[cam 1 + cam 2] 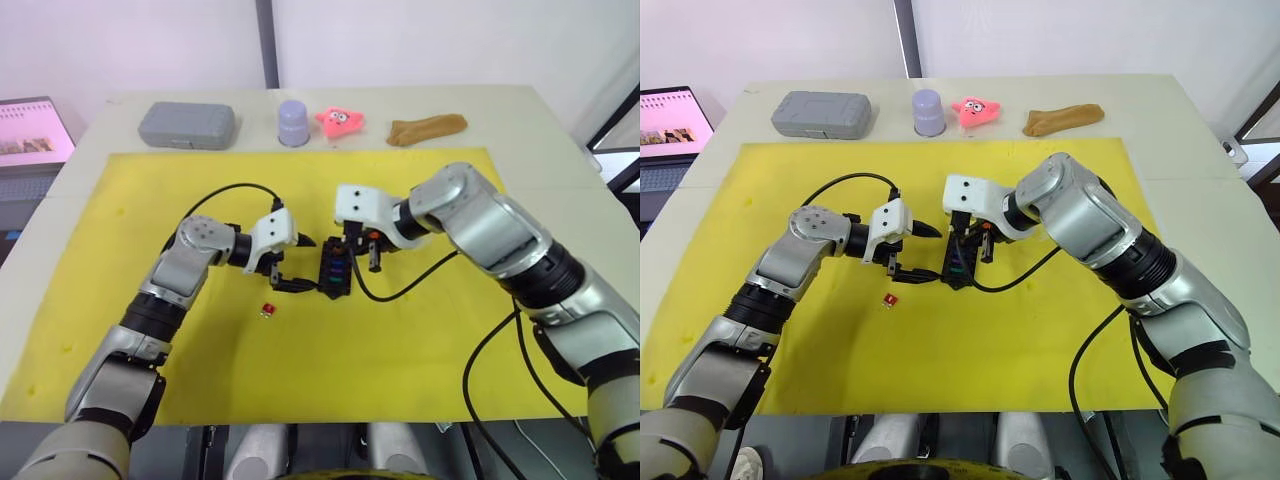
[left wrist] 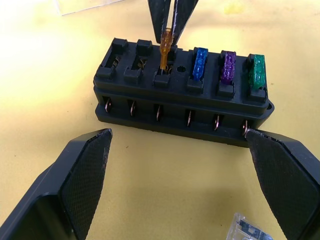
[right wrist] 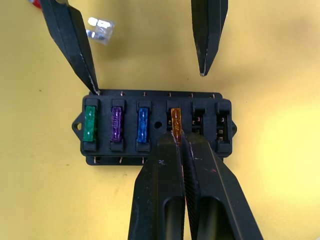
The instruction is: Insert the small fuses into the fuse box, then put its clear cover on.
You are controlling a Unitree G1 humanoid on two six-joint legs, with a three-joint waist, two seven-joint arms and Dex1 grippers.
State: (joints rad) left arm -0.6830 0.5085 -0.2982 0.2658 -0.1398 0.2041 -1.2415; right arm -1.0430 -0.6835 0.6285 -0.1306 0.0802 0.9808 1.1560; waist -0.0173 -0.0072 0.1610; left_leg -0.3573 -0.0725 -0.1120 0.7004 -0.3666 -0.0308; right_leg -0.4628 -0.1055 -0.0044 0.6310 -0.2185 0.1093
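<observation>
The fuse box (image 3: pixel 156 129) lies flat on the yellow mat (image 1: pixel 400 340) near the middle of the tabletop (image 1: pixel 540 130), between the two grippers. Six slots run along it: a green fuse (image 3: pixel 89 123), a purple fuse (image 3: pixel 116 124) and a blue fuse (image 3: pixel 143 123) are seated side by side, the amber fuse (image 3: pixel 175 118) stands in the fourth slot, and the last two slots are empty. The right gripper (image 3: pixel 179 142) has its fingers pinched narrow on the amber fuse, which in the left wrist view rises noticeably higher than its seated neighbours, so I judge it part-way in and the step in hand to be pressing it home. The left gripper (image 2: pixel 180 165) has its fingers spread wide, one at each end of the box's near side, close to it; actual contact cannot be confirmed. To do this well, the push should go straight down along the slot with the blade kept upright, since a tilt could jam it or skid the light box; closing the left fingers to brace the box looks prudent. A grey fuse (image 3: pixel 99 28) lies just beyond the box by the left fingers, and a red fuse (image 1: pixel 268 310) lies on the mat at about 8 o'clock from the box. A clear cover edge is possibly visible at the top of the left wrist view, uncertain.
</observation>
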